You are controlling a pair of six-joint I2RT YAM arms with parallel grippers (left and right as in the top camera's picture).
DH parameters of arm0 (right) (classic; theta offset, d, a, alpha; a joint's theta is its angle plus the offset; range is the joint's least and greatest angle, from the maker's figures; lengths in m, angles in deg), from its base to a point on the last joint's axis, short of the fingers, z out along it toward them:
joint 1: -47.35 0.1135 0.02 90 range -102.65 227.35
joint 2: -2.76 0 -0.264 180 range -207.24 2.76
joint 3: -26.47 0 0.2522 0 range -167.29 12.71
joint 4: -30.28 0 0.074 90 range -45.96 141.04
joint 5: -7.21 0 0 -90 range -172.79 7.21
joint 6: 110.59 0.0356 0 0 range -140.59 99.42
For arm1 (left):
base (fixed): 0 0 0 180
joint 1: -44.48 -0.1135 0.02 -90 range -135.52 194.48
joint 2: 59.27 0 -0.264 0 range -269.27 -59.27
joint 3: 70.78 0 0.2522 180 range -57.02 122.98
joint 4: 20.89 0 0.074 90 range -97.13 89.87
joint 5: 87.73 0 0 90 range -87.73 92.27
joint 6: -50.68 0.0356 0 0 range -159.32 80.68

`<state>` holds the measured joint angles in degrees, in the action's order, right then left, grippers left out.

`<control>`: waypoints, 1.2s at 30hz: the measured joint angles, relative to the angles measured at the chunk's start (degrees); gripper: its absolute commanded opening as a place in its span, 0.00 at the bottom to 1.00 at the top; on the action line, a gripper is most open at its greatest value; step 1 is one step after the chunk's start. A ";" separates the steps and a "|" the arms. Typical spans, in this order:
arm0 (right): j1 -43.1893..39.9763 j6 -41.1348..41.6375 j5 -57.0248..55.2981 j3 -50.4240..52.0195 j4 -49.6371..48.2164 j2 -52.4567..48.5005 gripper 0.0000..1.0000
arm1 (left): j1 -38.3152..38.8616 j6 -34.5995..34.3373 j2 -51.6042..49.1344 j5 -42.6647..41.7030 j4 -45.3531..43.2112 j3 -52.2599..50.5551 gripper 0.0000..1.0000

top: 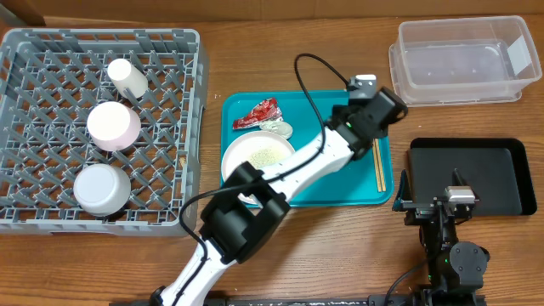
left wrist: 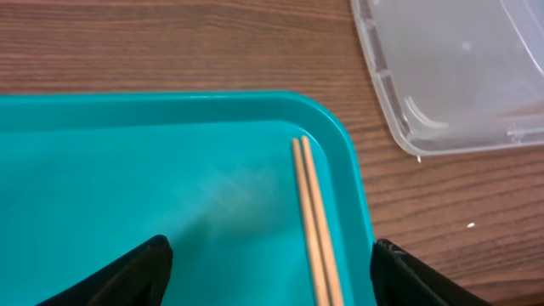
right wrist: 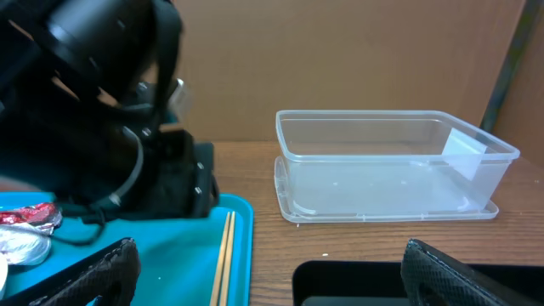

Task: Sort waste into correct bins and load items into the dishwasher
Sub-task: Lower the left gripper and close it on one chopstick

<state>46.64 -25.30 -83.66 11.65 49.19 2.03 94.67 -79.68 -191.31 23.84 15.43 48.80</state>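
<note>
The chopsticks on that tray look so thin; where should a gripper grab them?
Probably mid-length, from straight above. The chopsticks lie flat, side by side, near one rim of the teal tray, so fingers should straddle both across their width, one slipping between sticks and rim.

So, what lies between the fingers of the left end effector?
The wooden chopsticks lie there on the teal tray, not yet gripped by the left end effector; the left wrist view shows this.

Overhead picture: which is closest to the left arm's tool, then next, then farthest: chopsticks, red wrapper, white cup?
From the left tool:
1. Chopsticks, just beside it, tray's right edge.
2. Red wrapper, tray's top-left part.
3. White cup, far left in the grey rack.
</note>
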 measured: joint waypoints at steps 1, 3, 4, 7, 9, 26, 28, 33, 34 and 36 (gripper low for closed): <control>-0.02 -0.02 -0.02 0.02 0.00 0.00 1.00 | 0.59 0.02 -0.31 0.96 -0.15 0.00 0.72; 0.00 -0.02 -0.04 0.00 0.00 0.00 1.00 | 1.90 0.00 -0.98 3.37 -0.17 0.00 0.70; -0.02 -0.04 -0.02 0.02 0.02 0.00 1.00 | 2.45 0.02 -1.27 4.72 -0.17 0.00 0.70; 0.00 -0.02 0.00 0.02 0.00 0.00 1.00 | 3.74 0.00 -2.08 7.87 -0.15 0.00 0.66; 0.00 -0.04 -0.02 0.00 -0.02 0.00 1.00 | 4.24 0.00 -2.51 8.90 -0.15 0.00 0.64; -0.02 -0.02 -0.04 0.02 0.02 0.00 0.99 | 4.09 -1.31 -6.84 9.97 -1.44 0.04 0.63; 0.00 -0.02 -0.02 0.00 0.04 0.00 1.00 | 4.09 -1.55 -6.86 9.73 -1.70 0.04 0.62; -0.02 -0.02 -0.02 0.00 0.00 0.00 1.00 | 4.09 -1.77 -6.86 9.11 -2.03 0.09 0.62; -0.02 -0.04 -0.02 0.02 0.00 0.00 1.00 | 4.09 -1.79 -6.86 8.92 -2.05 0.09 0.62; 0.00 0.00 -0.02 0.00 0.00 0.00 1.00 | 4.09 -1.97 -6.86 8.39 -2.03 0.09 0.62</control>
<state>46.64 -25.30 -83.68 11.65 49.19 2.03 98.76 -81.64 -198.18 32.23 13.40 48.89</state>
